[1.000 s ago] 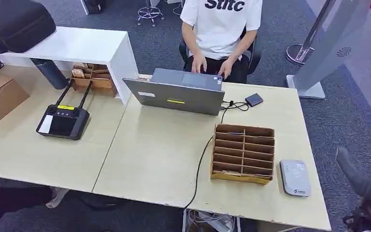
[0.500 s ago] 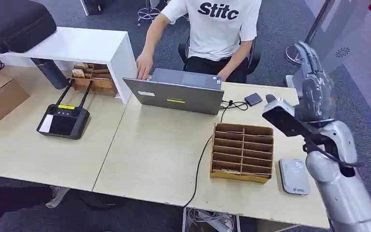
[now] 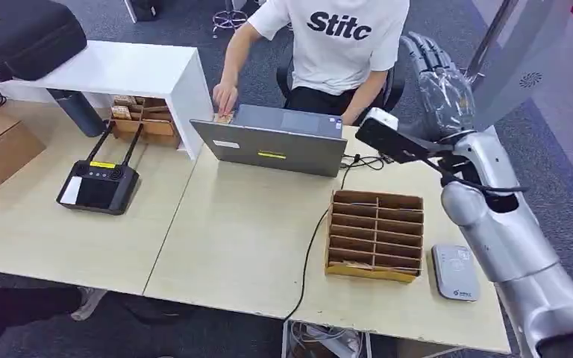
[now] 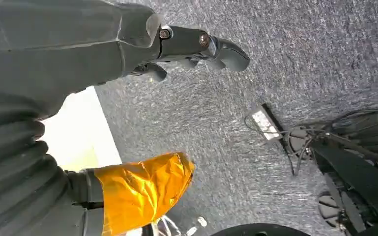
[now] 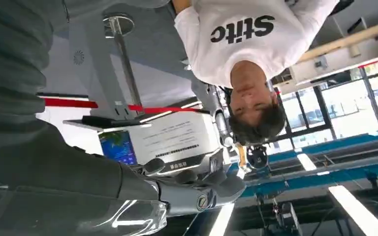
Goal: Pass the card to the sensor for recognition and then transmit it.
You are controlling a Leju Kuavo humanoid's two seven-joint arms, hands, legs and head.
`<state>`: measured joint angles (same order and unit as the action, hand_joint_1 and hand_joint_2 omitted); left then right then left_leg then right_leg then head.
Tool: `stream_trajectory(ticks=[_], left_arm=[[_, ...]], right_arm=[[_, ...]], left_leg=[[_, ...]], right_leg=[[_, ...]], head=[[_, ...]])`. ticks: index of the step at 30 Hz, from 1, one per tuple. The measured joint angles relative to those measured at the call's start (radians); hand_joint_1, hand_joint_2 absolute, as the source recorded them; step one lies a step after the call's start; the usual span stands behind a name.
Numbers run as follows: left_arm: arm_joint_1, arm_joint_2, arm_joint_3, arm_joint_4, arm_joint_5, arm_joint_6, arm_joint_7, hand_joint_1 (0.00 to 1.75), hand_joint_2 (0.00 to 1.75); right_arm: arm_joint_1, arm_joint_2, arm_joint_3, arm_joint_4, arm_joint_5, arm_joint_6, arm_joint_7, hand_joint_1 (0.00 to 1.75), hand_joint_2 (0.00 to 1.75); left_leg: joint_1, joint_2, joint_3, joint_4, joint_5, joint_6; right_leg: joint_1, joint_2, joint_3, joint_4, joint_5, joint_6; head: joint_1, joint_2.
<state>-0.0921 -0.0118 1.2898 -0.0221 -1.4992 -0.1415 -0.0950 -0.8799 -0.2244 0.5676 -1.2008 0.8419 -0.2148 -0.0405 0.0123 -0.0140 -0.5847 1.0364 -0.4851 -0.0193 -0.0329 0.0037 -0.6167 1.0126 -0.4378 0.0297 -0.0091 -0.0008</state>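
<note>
The grey-white card sensor (image 3: 455, 273) lies flat near the table's front right corner. Beside it stands a slotted wooden box (image 3: 375, 235); a pale item lies in its nearest slot. My right hand (image 3: 436, 86) is raised high over the far right of the table, close to the seated person's arm, fingers spread and holding nothing. In the right wrist view, that hand's fingers (image 5: 202, 189) point toward the person. My left hand (image 4: 197, 46) hangs above the carpet, its orange-taped thumb (image 4: 142, 189) apart from the fingers. The person's hand (image 3: 224, 97) touches something small and tan beside the laptop; I cannot tell whether it is a card.
A grey laptop (image 3: 272, 142) sits open at the far edge, with a cable running past the slotted box. A black remote controller (image 3: 97, 186) lies at the left. A white shelf (image 3: 119, 71) holds a black case. A grey kiosk base (image 3: 485, 127) stands to the right.
My right arm has swung up from the lower right corner to high over the table's far right. The person has reached one hand to the laptop's left corner.
</note>
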Motion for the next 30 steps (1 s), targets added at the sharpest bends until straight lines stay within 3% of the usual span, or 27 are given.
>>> stream_trajectory(ticks=[11,30], left_arm=[[-0.021,-0.016,-0.03,0.0,0.0,0.002,0.014,0.0,1.75],[-0.019,-0.026,-0.049,0.0,0.0,0.0,0.01,0.0,1.75]], right_arm=[[-0.113,0.121,0.042,0.243,-0.016,0.056,0.041,0.0,1.75],[-0.109,0.14,0.046,0.304,-0.001,0.055,0.059,0.0,1.75]], left_leg=[[0.0,0.0,0.0,0.0,0.001,0.0],[0.0,0.0,0.0,0.0,0.0,0.0]], right_leg=[[0.0,0.0,0.0,0.0,0.0,0.0],[0.0,0.0,0.0,0.0,0.0,0.0]], head=[[0.0,0.0],[0.0,0.0]])
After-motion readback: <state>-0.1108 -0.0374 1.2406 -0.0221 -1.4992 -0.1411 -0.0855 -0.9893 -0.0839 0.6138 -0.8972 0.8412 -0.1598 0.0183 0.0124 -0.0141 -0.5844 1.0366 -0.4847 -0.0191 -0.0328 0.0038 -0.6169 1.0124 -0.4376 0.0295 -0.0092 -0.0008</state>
